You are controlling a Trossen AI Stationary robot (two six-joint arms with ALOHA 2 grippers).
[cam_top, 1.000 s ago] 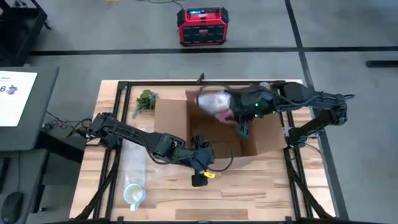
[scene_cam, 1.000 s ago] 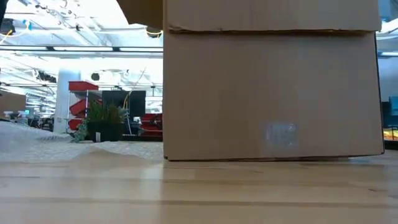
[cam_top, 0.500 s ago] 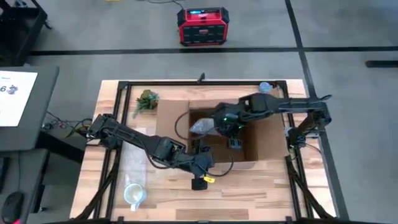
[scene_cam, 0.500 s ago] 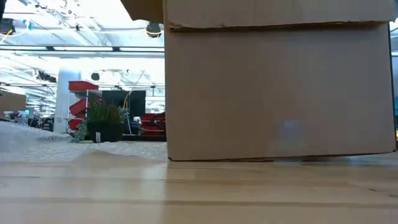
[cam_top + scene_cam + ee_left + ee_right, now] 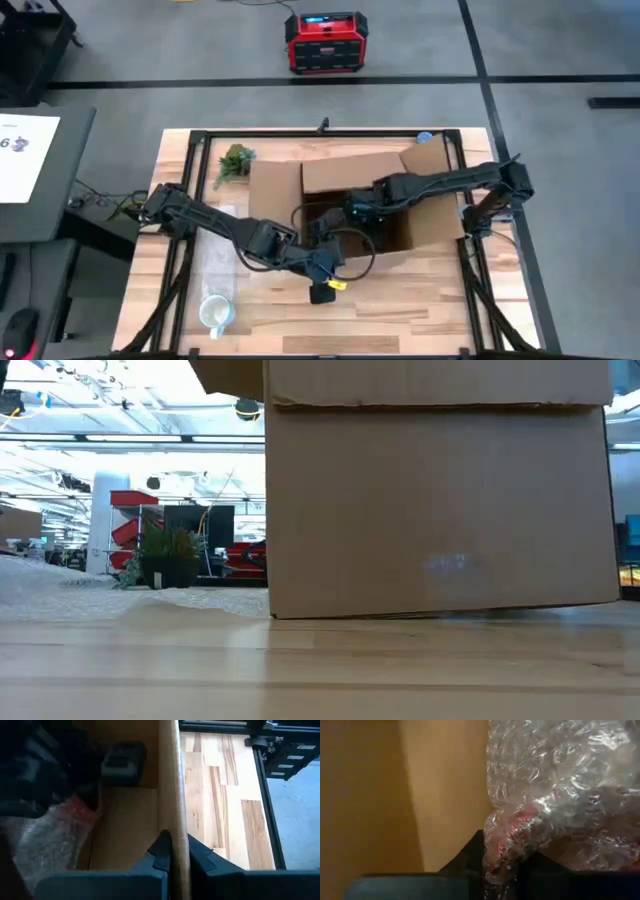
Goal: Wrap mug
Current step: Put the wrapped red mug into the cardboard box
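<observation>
Bubble wrap [image 5: 560, 795] is bundled around a reddish object, presumably the mug, and the bundle is held down inside the open cardboard box [image 5: 345, 175] at the middle of the table. In the right wrist view the crinkled film fills about the right half of the picture, with pink showing through it just above the dark fingers; a fold of the film is pinched between the fingers of the right gripper [image 5: 500, 870], which is closed on it. In the high view the right gripper [image 5: 358, 212] is seen reaching into the box from the right side, low within the opening.

The near wall of the box is clamped by the left gripper [image 5: 172, 852]: one finger is inside the box, the other outside, with the cardboard edge squeezed between them. From above, the left gripper [image 5: 322, 262] is seen at the box's front edge.

A white mug [image 5: 214, 313] stands on the wooden table [image 5: 420, 310] near the front left corner, beside a clear sheet of wrap [image 5: 215, 262]. A small green plant [image 5: 234, 160] sits at the back left.
</observation>
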